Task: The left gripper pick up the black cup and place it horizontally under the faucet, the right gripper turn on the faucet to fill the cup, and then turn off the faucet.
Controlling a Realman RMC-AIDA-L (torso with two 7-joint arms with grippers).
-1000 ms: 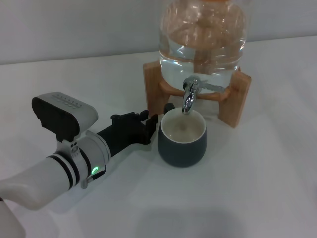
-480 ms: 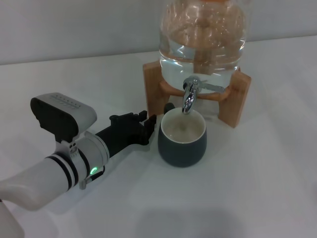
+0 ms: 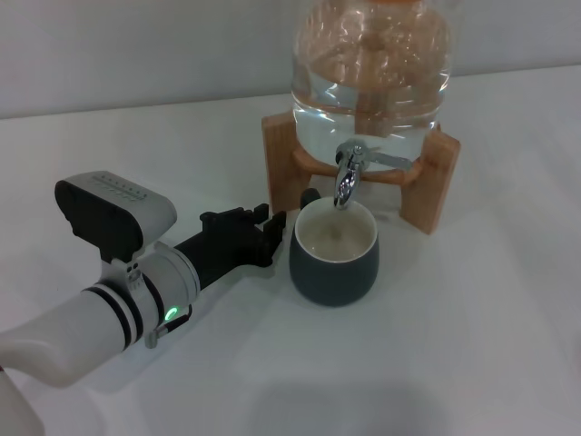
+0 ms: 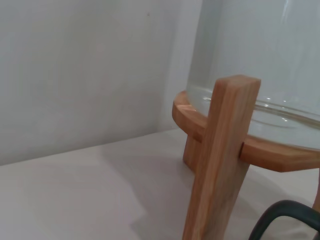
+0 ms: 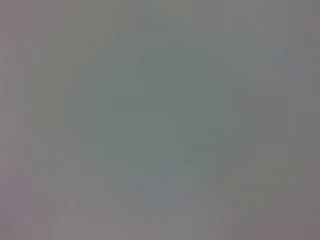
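The black cup (image 3: 334, 257) stands upright on the white table, its cream inside facing up, right under the chrome faucet (image 3: 347, 179) of the clear glass jar (image 3: 372, 73). My left gripper (image 3: 277, 234) is open and empty just left of the cup, its fingertips (image 3: 278, 218) close to the cup's wall and small handle (image 3: 310, 194) but apart from them. In the left wrist view a dark curved piece of the cup (image 4: 285, 217) shows beside the wooden stand's leg (image 4: 220, 160). The faucet's thin lever (image 3: 390, 162) points right. The right gripper is out of view.
The jar sits on a wooden stand (image 3: 434, 182) at the back of the table, before a pale wall. My left arm (image 3: 109, 309) lies across the table's front left. The right wrist view is a blank grey blur.
My left gripper has hardly moved. The cup and faucet have not moved.
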